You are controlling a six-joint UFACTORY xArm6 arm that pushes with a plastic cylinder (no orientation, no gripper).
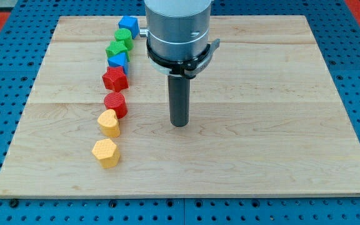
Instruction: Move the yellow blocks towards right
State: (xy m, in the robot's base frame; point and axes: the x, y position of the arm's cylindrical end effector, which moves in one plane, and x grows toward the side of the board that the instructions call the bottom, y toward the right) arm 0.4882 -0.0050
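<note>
Two yellow blocks lie at the lower left of the wooden board [261,94]: a heart-like yellow block [109,123] and, below it, a hexagon-like yellow block [105,153]. They end a column of blocks running up the view's left. My tip [179,124] stands on the board about level with the upper yellow block, well to its right and apart from it. It touches no block.
Above the yellow blocks the column holds a red cylinder [115,105], a red star-like block [115,79], a blue block [118,60], two green blocks [120,42] and a blue cube [128,25]. The arm's grey body [178,28] hangs over the board's top middle.
</note>
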